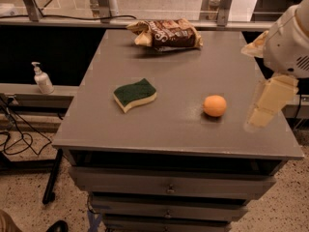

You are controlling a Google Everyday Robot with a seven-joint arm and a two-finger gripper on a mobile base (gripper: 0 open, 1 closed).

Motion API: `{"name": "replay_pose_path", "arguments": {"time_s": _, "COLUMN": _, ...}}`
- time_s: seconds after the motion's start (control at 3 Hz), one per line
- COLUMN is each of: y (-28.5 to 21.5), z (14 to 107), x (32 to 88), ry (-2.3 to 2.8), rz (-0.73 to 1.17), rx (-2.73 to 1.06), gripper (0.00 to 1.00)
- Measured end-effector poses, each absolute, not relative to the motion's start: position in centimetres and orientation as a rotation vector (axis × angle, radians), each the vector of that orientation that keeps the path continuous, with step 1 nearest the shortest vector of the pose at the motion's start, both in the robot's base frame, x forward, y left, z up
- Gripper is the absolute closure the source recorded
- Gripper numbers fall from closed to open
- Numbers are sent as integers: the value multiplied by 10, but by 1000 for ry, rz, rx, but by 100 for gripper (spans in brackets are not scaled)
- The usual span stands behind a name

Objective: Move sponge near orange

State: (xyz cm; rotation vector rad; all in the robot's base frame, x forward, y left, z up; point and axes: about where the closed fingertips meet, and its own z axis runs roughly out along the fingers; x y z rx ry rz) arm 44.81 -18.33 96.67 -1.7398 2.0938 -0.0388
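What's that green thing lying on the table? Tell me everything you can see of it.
It is a sponge: a dark green scouring top over pale yellow foam, with wavy edges. It lies flat, green side up, on the grey table, left of the orange and apart from it. Nothing but the table touches it. The gripper hangs at the table's right edge, well away from it.
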Motion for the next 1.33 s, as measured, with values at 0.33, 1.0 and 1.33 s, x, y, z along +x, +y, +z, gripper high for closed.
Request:
{"name": "replay_pose_path", "arguments": {"time_s": 0.33, "y": -136, "z": 950, "x": 475, "ry": 1929, "rz": 27, "rx": -1786, "gripper": 0}}
{"name": "replay_pose_path", "arguments": {"time_s": 1.0, "y": -63, "z": 927, "x": 538, "ry": 1650, "rz": 279, "rx": -1840, "gripper": 0}}
{"name": "replay_pose_path", "arguments": {"time_s": 1.33, "y": -58, "z": 926, "x": 549, "ry": 1628, "rz": 331, "rx": -1814, "gripper": 0}}
